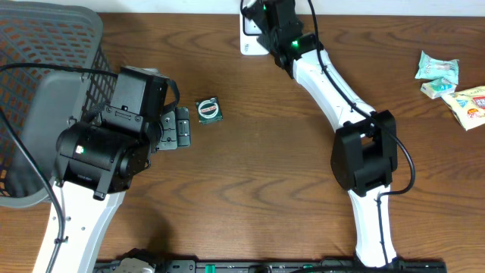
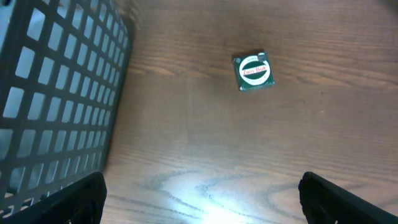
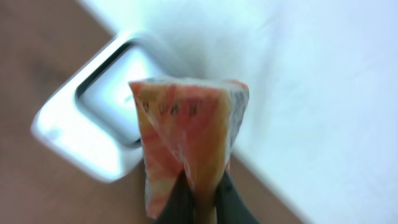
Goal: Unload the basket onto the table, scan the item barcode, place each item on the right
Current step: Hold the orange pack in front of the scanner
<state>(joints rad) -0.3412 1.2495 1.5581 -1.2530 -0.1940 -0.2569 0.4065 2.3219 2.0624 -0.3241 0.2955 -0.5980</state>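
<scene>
Orange packet point(image 3: 186, 143) is pinched at its lower edge in the right claw point(image 3: 200, 202), jaws fully closed on it, just above the white scanner point(image 3: 93, 124) at the far edge of the counter point(image 1: 258, 189). I can't see a barcode on the face towards me; the wrist view is blurred.

Risks:
- The grip is a thin pinch on a soft wrapper, so it could twist or slip out.
- The code may face away from the window, so no read.

Left claw point(image 2: 199, 199) is wide open and empty, hovering near a small green tin point(image 2: 254, 72) beside the dark mesh basket point(image 2: 56, 93). Wood-grain counter, glare patch under the left wrist. More snack packets point(image 1: 437, 68) at far right.
</scene>
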